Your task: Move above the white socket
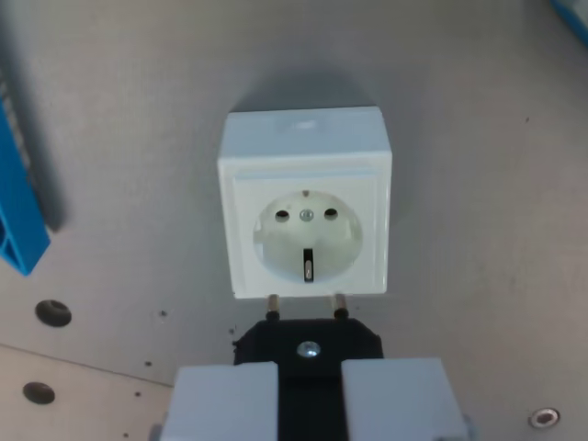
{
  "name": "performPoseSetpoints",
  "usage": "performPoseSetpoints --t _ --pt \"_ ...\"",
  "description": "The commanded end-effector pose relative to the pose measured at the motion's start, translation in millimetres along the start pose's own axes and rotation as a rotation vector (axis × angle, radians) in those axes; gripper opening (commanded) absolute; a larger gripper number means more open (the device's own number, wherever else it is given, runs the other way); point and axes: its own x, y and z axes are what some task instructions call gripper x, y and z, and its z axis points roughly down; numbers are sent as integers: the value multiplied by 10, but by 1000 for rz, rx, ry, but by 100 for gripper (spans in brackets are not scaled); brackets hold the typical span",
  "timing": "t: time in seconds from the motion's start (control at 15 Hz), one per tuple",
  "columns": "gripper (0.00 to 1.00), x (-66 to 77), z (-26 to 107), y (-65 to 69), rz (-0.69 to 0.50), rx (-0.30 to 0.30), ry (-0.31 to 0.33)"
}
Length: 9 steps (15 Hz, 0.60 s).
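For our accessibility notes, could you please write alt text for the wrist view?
A white socket sits on a grey table, seen from above, with a black plug held just below it, its two pins pointing at the socket's lower edge. The gripper fingers clamp the plug; a blue part lies at the left edge.
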Motion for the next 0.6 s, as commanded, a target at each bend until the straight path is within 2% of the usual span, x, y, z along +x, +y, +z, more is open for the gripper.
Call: performPoseSetpoints --t 0.07,0.33,0.6 --pt "0 -70 163 29 -43 -42 95" --pt "0 -96 336 30 -40 -42 93" --pt "0 -122 415 24 -34 -41 94"
